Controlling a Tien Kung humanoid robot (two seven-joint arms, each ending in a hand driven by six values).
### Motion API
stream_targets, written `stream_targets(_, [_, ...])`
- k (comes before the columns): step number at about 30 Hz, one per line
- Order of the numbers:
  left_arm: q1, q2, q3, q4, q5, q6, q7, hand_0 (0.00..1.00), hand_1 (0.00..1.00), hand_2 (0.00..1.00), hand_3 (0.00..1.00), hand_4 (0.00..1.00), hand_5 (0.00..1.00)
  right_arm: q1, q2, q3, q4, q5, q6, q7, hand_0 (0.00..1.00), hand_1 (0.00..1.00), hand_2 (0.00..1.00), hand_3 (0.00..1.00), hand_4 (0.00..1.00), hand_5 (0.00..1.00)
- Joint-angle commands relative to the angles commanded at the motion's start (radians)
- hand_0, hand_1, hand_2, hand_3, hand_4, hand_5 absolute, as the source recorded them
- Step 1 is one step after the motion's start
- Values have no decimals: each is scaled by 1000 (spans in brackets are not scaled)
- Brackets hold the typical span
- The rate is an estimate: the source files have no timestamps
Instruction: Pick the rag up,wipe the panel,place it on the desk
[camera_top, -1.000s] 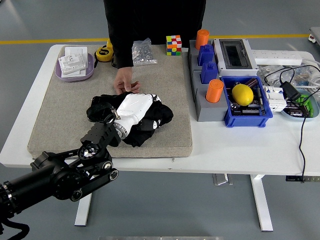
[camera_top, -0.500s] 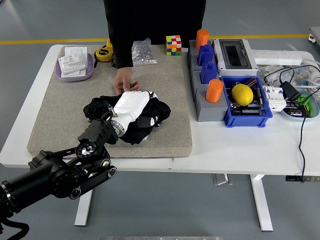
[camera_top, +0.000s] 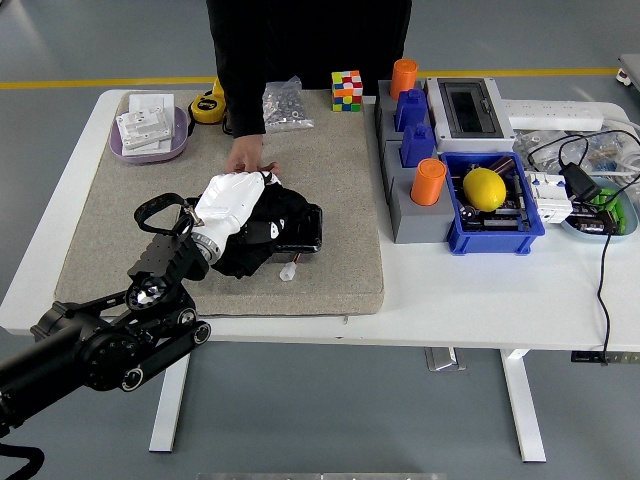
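**Wiping stroke under way: rag pressed on the panel**

The black rag (camera_top: 262, 232) lies bunched on the grey felt mat (camera_top: 330, 190), left of centre, with a dark glossy panel (camera_top: 300, 232) showing at its right edge. A small pale bit (camera_top: 288, 271) sits on the mat just below the panel; it is a white plastic connector on short wires.

The left robot hand (camera_top: 228, 200), white-shelled, is laid on top of the rag's left part, fingers curled down into the cloth; a grip on the rag is judged likely, though the fingertips are hidden in the folds. The right arm is not seen.

A person's hand (camera_top: 248, 160) rests on the mat just beyond the rag, near the robot hand.

Judged step: wiping. For a good stroke, the cloth is best kept flat under the palm and not dragged off the panel. Pressure should be kept even, so the panel is not shoved across the mat. The stroke is best carried rightward over the exposed panel, clear of the person's hand.

The desk (camera_top: 470, 290) has bare white surface right of the mat for setting the rag down afterwards.
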Motion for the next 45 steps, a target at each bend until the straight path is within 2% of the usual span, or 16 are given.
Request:
stream_targets(8, [20, 14, -40, 11, 14, 6, 0, 235, 122, 442, 323, 2, 2, -2, 3, 5, -3, -3, 1, -1, 693, 445, 637, 616, 998, 698])
stream_targets(18, [45, 53, -96, 24, 33, 8, -3, 240, 122, 441, 322, 2, 2, -5, 7, 13, -8, -8, 4, -2, 693, 445, 637, 617, 998, 699])
stream_targets(30, [77, 71, -146, 30, 60, 16, 3, 239, 122, 441, 323, 2, 2, -9, 8, 14, -8, -6, 3, -1, 693, 446, 637, 617, 998, 700])
stream_targets(45, [95, 98, -201, 42, 87, 22, 11, 239, 121, 440, 321, 2, 2, -11, 9, 9, -10, -2, 2, -1, 694, 446, 637, 617, 998, 701])
